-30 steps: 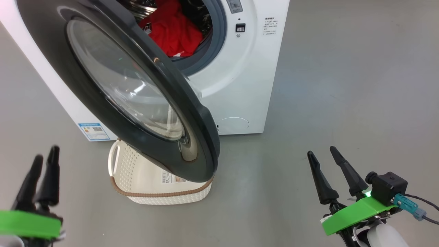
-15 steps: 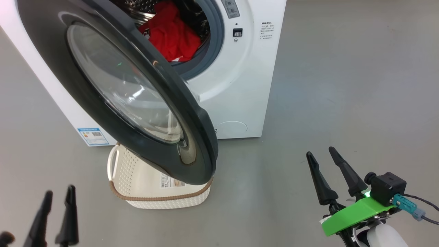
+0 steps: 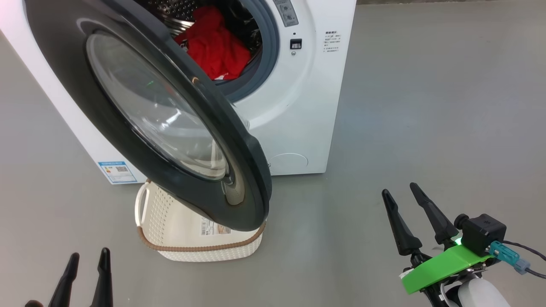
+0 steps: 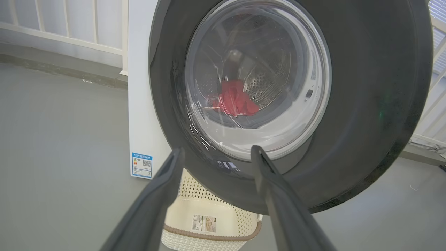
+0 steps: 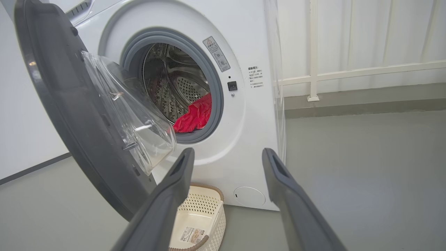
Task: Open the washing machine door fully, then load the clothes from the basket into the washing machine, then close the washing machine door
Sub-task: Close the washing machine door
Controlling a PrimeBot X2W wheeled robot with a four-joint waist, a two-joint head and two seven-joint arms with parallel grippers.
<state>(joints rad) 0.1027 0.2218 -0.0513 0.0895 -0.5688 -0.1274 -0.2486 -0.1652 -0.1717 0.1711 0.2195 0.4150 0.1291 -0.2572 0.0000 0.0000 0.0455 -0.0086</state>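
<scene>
Grey floor [image 3: 426,106], door [image 3: 158,111] ajar, clothes [image 3: 217,47] inside

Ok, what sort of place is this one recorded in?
Probably a laundry corner in a bare test room: a big white front-loading washing machine and a small cream perforated plastic basket stand on plain grey floor, white railing behind.

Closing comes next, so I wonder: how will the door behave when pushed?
The door likely swings as one rigid piece, given its thick solid ring. Its glossy face looks slippery, so a push might slip off. The bulging glass window suggests it is fairly heavy.
</scene>
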